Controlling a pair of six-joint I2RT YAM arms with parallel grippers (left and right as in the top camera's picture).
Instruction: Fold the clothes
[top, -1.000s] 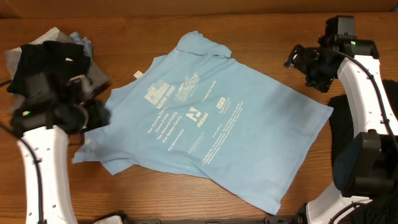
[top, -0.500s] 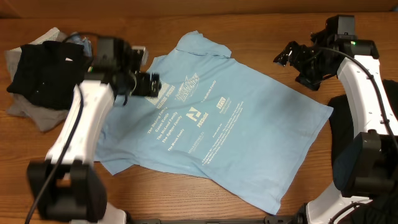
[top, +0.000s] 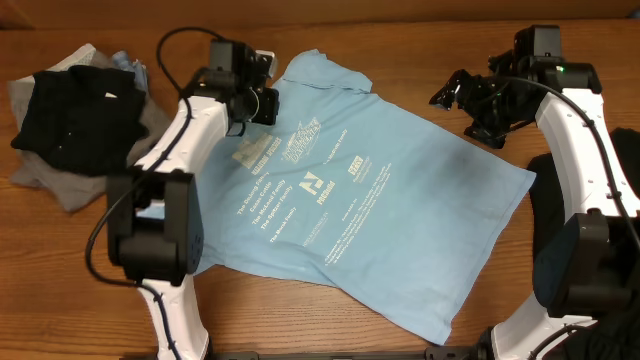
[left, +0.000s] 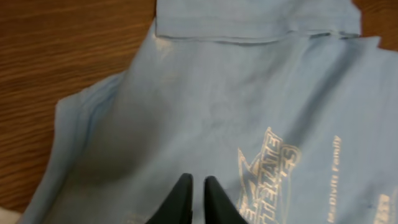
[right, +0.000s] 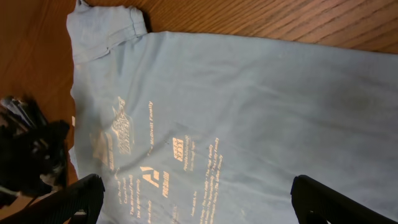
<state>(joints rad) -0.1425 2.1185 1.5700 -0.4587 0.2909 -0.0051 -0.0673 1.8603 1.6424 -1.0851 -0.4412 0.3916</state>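
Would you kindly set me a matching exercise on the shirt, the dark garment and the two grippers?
Things:
1. light blue T-shirt
2. black garment
3. left gripper
4. right gripper

States:
A. jaws wide open
B. spread out flat
C. jaws shut
D. bunched up, left of the shirt

Pairs: 1-B, 2-D, 3-C, 4-A

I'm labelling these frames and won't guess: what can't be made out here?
- Left wrist view: whether the shut left gripper pinches the light blue T-shirt; the bottom edge cuts its fingers off.
- Overhead: the small white print is too small to read.
- Overhead: how many garments form the black and grey pile; they overlap.
- Overhead: the dark cloth, partly behind the right arm.
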